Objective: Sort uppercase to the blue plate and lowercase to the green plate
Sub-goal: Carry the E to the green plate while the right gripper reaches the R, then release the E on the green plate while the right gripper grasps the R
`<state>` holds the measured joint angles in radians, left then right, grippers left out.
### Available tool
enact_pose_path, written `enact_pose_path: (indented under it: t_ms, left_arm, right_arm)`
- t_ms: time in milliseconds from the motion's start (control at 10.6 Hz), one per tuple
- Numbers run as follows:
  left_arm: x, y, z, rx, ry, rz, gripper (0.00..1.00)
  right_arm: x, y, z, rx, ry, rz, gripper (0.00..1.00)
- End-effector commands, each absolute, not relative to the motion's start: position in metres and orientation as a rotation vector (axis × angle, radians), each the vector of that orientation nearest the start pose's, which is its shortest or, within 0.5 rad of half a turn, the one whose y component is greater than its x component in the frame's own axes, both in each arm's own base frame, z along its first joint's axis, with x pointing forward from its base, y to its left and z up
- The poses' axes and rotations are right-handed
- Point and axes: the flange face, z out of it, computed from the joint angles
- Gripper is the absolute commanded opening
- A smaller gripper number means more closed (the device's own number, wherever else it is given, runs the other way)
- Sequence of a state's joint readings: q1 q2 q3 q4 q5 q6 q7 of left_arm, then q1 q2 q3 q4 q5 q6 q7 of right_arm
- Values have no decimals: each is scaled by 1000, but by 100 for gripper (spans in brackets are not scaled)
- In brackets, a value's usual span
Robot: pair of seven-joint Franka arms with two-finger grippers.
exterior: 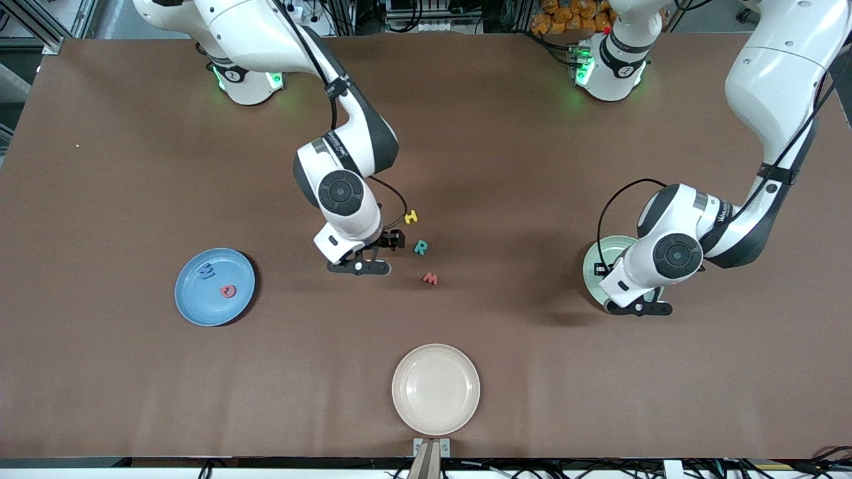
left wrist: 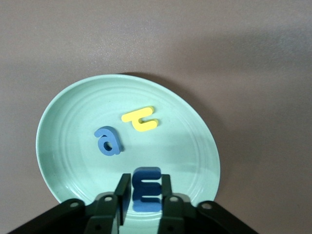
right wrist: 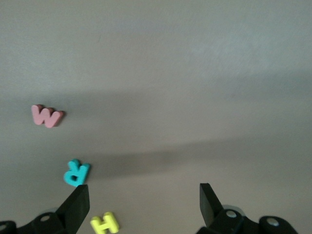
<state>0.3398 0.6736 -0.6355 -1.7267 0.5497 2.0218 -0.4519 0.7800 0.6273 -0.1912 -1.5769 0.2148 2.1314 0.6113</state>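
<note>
Two grippers: left gripper (left wrist: 145, 197) over green plate (left wrist: 63, 126), narrow around blue m (left wrist: 146, 189), perhaps loosening; right gripper (right wrist: 144, 202) wide.

We are counting three plates: one blue plate (exterior: 214, 287), one green plate (left wrist: 127, 146), one cream plate (exterior: 436, 388). We are seeing eight foam letters: two on the blue plate, three on the green plate, and three loose: a yellow H (exterior: 411, 217), a teal R (exterior: 421, 247), a red w (exterior: 430, 279).
</note>
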Motion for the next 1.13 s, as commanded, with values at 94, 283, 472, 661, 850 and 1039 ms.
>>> enact_pose_path:
  t_ms: [94,283,472,661,850,1039]
  left_arm:
    - [634,-125,243,-2970,156,203,100]
    - [643,-125,265,-2969,141,151,100]
    - [646,-127,288,-2968,127,109,100]
    - [646,-132,307,-2962,132,67,100]
    - [643,-145,331,-2969,153,14,100]
    - [641,-152,357,-2999,125,-22,100]
  right_arm:
    - [546,446,245,-3061,413,95,100]
    - [542,471,231,-3035,535,55,100]
    - [544,486,220,-3015,623,35,100]
    - [539,498,208,-2999,669,13,100]
    - [536,501,196,-2995,685,0,100]
    - [535,500,191,-3009,673,1,100]
